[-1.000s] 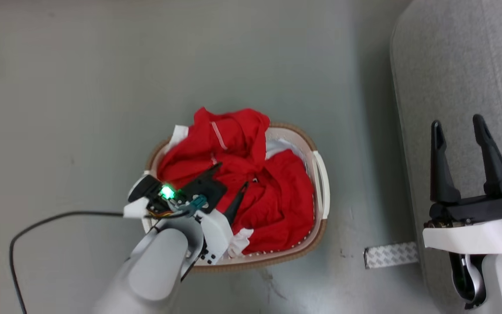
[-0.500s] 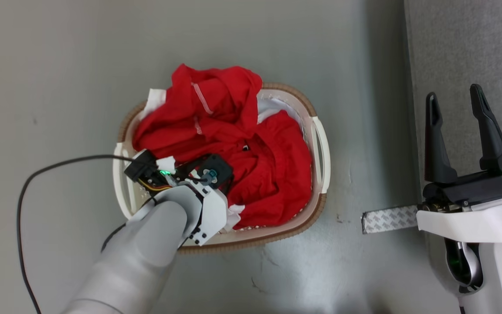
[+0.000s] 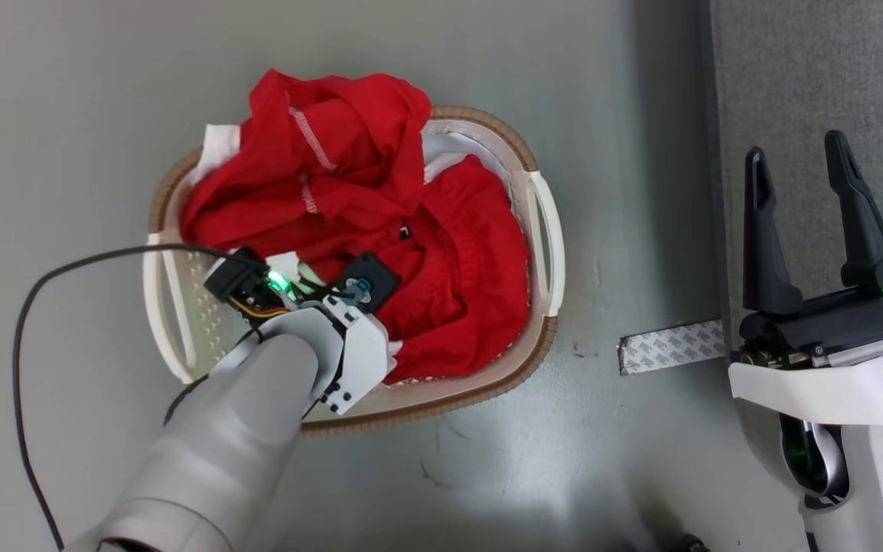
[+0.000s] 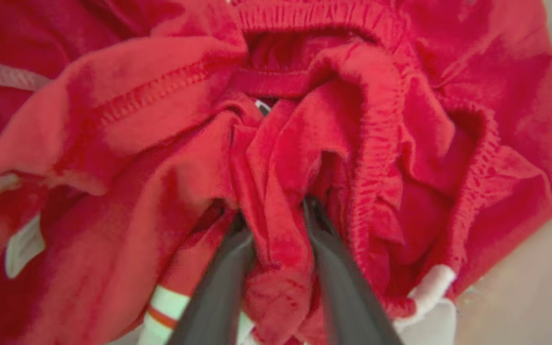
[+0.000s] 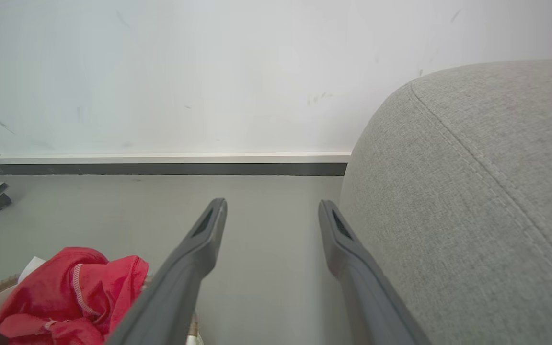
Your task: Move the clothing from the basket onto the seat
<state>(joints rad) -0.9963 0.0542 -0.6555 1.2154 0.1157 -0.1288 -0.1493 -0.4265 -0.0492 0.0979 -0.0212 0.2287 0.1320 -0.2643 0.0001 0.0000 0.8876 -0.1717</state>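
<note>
The clothing [image 3: 449,253] is a heap of bright red garments with white trim that fills the basket [image 3: 487,383], a white perforated one with a brown rim, standing on the floor. My left gripper [image 4: 273,211] points down into the heap, and its two dark fingers [image 4: 228,268] pinch a bunched fold of red fabric [image 4: 276,158]. In the head view its wrist [image 3: 334,322] covers the fingers. My right gripper [image 3: 794,161] stands open and holds nothing beside the grey seat [image 3: 809,69]. The right wrist view has the same open gripper [image 5: 272,206], the seat [image 5: 472,191] and a corner of the clothing [image 5: 74,297].
A black cable [image 3: 66,268] loops from the left wrist over the grey floor. A strip of patterned tape [image 3: 667,345] lies on the floor between basket and seat. A white wall with a dark baseboard [image 5: 161,168] stands beyond the floor.
The head camera has shifted. My left gripper has sunk from above the heap into the red fabric, and its open fingers have drawn together on a fold. The right gripper stays open.
</note>
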